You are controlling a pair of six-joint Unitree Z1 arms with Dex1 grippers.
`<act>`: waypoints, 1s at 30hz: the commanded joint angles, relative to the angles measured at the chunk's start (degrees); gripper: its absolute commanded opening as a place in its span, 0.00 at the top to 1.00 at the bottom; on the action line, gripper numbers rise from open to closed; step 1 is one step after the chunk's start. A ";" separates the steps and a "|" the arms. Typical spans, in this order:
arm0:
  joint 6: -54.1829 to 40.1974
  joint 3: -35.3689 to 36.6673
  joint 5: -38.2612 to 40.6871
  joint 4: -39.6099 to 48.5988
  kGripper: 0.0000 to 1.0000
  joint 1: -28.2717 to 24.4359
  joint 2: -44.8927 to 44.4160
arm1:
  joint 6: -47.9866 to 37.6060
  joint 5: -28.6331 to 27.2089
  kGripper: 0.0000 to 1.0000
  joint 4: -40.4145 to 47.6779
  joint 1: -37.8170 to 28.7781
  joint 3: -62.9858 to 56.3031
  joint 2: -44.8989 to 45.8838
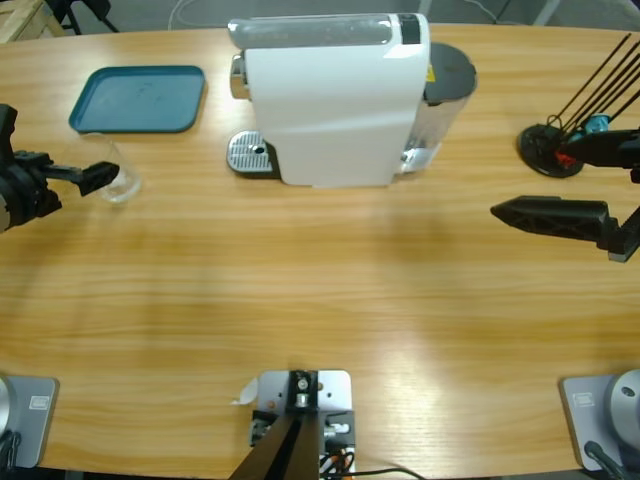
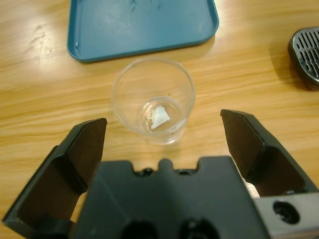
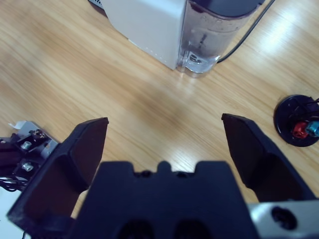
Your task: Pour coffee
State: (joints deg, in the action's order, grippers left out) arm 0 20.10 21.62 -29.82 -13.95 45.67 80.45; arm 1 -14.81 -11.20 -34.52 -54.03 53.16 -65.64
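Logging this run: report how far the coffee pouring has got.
Done: little; the clear cup stands upright beside the teal tray, away from the drip grate. In hand: left gripper open around it, not closed. Left: grasp, fill, pour. Right gripper is open and idle.

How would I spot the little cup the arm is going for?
Find the white coffee machine, then the teal tray to its left. Just in front of the tray stands a clear cup, before the left tool; it is the only see-through thing there.
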 commanded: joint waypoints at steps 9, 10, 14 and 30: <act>-0.94 -1.23 -2.96 -12.10 0.03 -3.92 13.79 | -1.01 -1.18 0.00 1.88 -0.55 -1.92 -4.65; -0.94 -1.28 -3.11 -12.14 0.08 -3.92 14.23 | -1.01 -1.20 0.00 2.16 -0.55 -1.92 -4.86; -0.57 -1.51 -3.65 -13.26 0.04 -3.92 16.13 | -1.01 -1.20 0.00 2.79 -0.55 -1.92 -5.51; -4.47 -6.06 -4.81 -18.20 1.00 -3.84 16.20 | -1.66 -1.21 0.00 3.85 -0.55 -2.45 -5.50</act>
State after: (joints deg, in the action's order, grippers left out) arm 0 19.10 19.32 -34.75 -31.30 42.13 95.87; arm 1 -15.77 -11.45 -31.26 -54.03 52.77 -69.39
